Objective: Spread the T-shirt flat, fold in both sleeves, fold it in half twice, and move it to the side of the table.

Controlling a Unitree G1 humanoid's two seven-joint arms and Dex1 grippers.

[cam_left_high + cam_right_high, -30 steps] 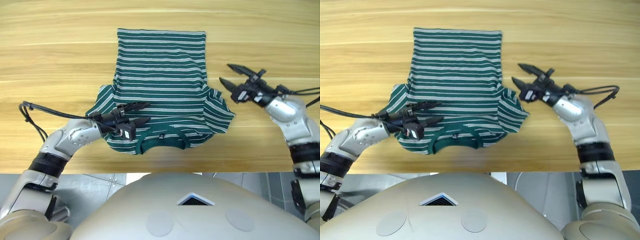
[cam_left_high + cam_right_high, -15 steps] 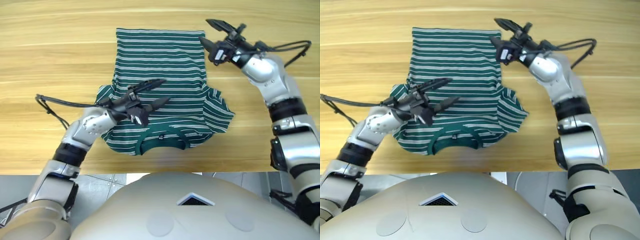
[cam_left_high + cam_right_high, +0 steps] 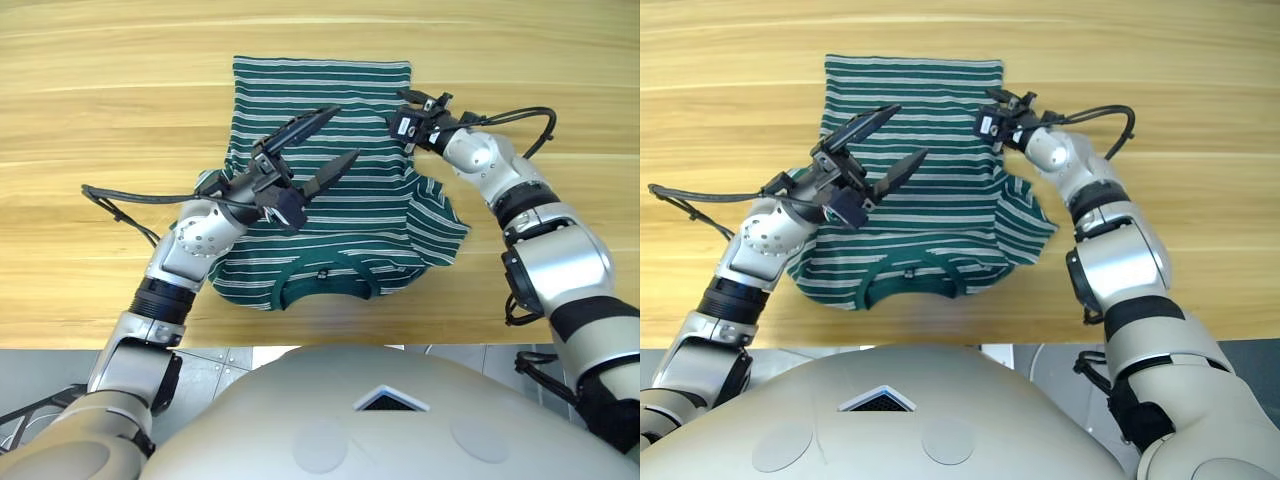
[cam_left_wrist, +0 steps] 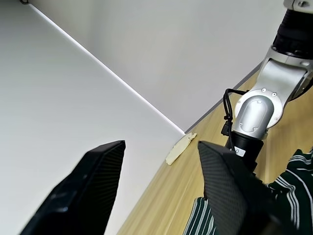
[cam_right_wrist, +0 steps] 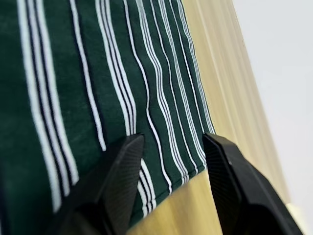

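Note:
The green, white-striped T-shirt (image 3: 325, 190) lies on the wooden table (image 3: 120, 110), collar towards me, with both sleeves sticking out from the body. My left gripper (image 3: 330, 145) hangs above the shirt's left middle, tilted up and away from the cloth; it is open and holds nothing. In the left wrist view its black fingers (image 4: 88, 196) stand wide apart in front of a pale wall. My right gripper (image 3: 405, 112) is low at the shirt's right edge, near the far corner. In the right wrist view the right gripper (image 5: 172, 139) is open, with striped cloth (image 5: 73, 98) showing between its fingers.
Bare wood runs left and right of the shirt and behind it. The left arm's black cable (image 3: 110, 200) loops over the table at the left. The table's near edge (image 3: 450, 343) lies just below the collar. A pale scrap (image 4: 178, 149) lies at the far edge.
The left gripper rose from the near left sleeve to above the shirt's middle, staying open. The right gripper swung from beside the shirt past the far right corner, then down to the right edge.

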